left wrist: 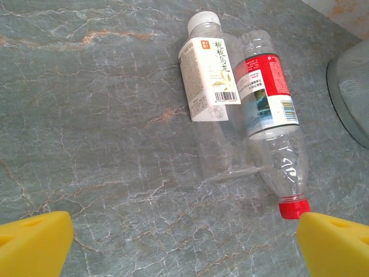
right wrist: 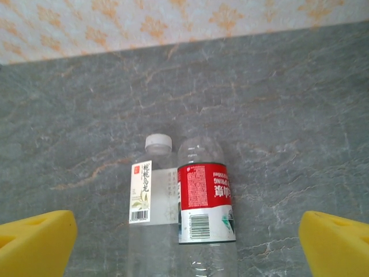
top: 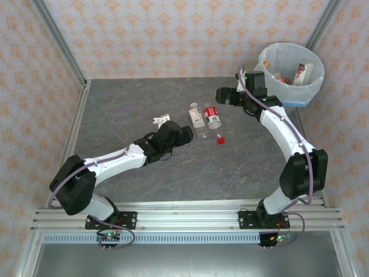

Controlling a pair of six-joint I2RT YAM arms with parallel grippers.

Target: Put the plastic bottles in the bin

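Two clear plastic bottles lie side by side mid-table. One has a white label and white cap (top: 197, 120) (left wrist: 210, 81) (right wrist: 151, 190). The other has a red label (top: 213, 117) (left wrist: 268, 109) (right wrist: 206, 202), and its red cap (top: 220, 139) (left wrist: 294, 208) points toward the near edge. My left gripper (top: 184, 134) (left wrist: 184, 248) is open just left of them, nothing between its yellow fingertips (left wrist: 34, 242). My right gripper (top: 222, 95) (right wrist: 187, 245) hangs open just beyond the pair, empty. The bag-lined bin (top: 311, 86) (left wrist: 351, 92) stands at the back right with bottles (top: 300, 72) inside.
A small white bracket is fixed to my left gripper. Patterned walls with metal corner posts (top: 63, 46) enclose the table on three sides. Bare grey tabletop (top: 127, 98) stretches to the left and toward the near rail.
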